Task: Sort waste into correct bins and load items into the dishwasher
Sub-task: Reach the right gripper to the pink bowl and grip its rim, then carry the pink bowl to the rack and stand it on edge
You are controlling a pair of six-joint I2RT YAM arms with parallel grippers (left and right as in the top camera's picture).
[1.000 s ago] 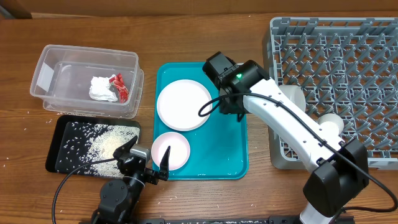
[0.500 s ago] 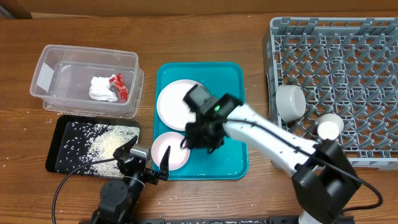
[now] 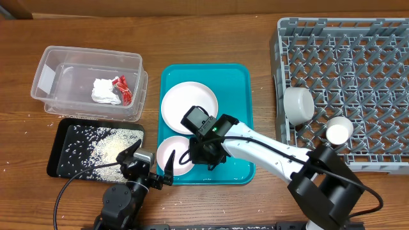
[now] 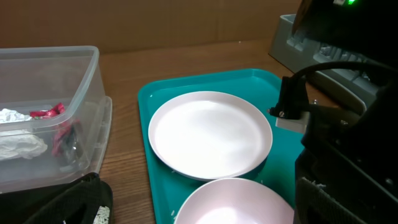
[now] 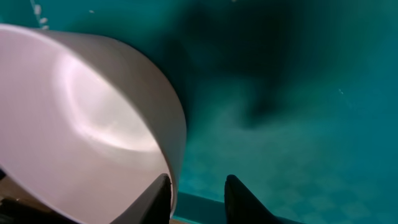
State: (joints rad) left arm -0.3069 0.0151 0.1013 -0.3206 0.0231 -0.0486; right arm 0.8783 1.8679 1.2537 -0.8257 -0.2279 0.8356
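Bowl (image 5: 81, 137), pinkish-white, sits upright in the teal tray (image 3: 236, 83) in the middle of the surface, at the tray end nearest the front edge, just in front of the white plate (image 3: 188, 107).

It looks like a rigid, thin-walled piece with a smooth glossy finish, so I judge it light, stiff and slippery. It may chip if knocked against the pegs of the grey dish rack (image 3: 345, 76) at the right edge. The rim is the obvious place to pinch, one finger inside the wall and one outside. A firm squeeze is wanted, since the glaze gives little friction and the bowl will hang off-balance from one side.

The right gripper (image 5: 198, 196) hangs at the bowl's right rim with its fingers apart. The wall comes down close by one finger, and nothing is clamped yet. The left gripper (image 3: 152, 167), near the front edge beside the bowl, is spread wide and holds nothing.

No brand or writing can be read anywhere. A pale patch on the end of the clear tub (image 3: 86, 80) near the left edge looks blank.
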